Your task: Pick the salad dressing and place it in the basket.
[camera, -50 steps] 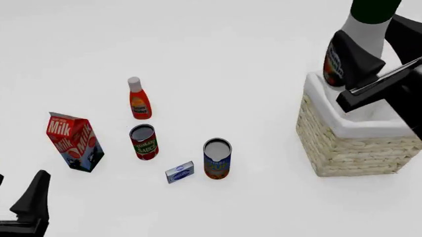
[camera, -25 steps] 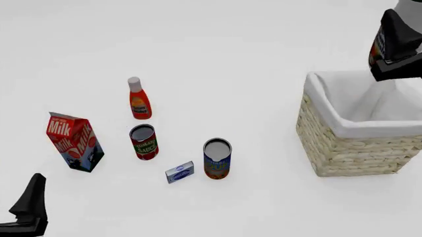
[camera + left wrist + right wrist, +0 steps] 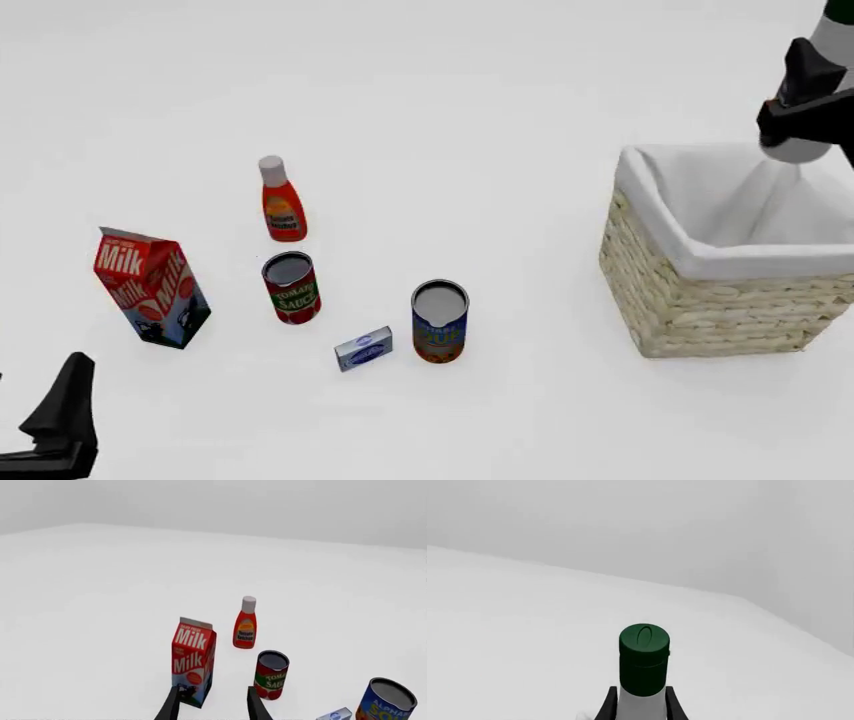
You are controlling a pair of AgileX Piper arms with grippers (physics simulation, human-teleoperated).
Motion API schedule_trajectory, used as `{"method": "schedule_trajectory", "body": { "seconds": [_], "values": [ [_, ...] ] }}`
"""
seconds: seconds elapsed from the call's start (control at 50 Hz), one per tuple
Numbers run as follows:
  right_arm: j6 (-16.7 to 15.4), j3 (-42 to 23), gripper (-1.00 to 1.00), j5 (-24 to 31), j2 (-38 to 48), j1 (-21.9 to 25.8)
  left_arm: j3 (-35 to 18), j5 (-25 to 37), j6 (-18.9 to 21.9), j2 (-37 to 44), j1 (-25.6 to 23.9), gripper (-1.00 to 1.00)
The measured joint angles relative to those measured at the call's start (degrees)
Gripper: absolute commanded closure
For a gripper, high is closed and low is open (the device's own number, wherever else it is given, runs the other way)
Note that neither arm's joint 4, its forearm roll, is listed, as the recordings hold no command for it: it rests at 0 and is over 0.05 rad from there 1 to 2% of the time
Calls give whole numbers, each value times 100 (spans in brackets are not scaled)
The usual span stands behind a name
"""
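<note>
The salad dressing point(image 3: 798, 150), a white bottle with a dark green cap point(image 3: 644, 655), hangs in my right gripper point(image 3: 806, 98) above the far right part of the basket point(image 3: 707, 300). The basket is woven straw with a white cloth lining and nothing shows inside it. In the right wrist view the two fingers point(image 3: 608, 706) clasp the white neck just below the cap. The bottle's label is hidden now. My left gripper point(image 3: 60, 425) is open and empty at the near left corner, close to the milk carton point(image 3: 150, 288).
A red ketchup bottle with a white cap point(image 3: 280, 200), a tomato sauce can point(image 3: 291, 288), a soup can point(image 3: 439, 321) and a small blue-and-white box point(image 3: 363, 349) stand in the middle left. The left wrist view shows the milk carton point(image 3: 193, 660) just beyond its fingers.
My right gripper has carried the salad dressing to the right and away from the front camera, to above the basket's far right part. The left gripper sank slightly.
</note>
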Motion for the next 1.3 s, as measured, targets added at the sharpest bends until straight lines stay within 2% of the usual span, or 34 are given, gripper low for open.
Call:
{"method": "schedule_trajectory", "body": {
  "seconds": [0.2, 0.44, 0.82, 1.3],
  "values": [
    [382, -108, 100, -106, 500, -291, 1, 47, -50, 0, -5, -100],
    [594, -202, 100, -285, 1017, -491, 2, 108, -101, -1, -57, -100],
    [679, -408, 100, -550, 1747, -588, 2, 155, -93, -1, -112, -100],
    [498, -704, 100, -540, 2383, -554, 1, 173, -61, -1, -130, -100]
  ]
}}
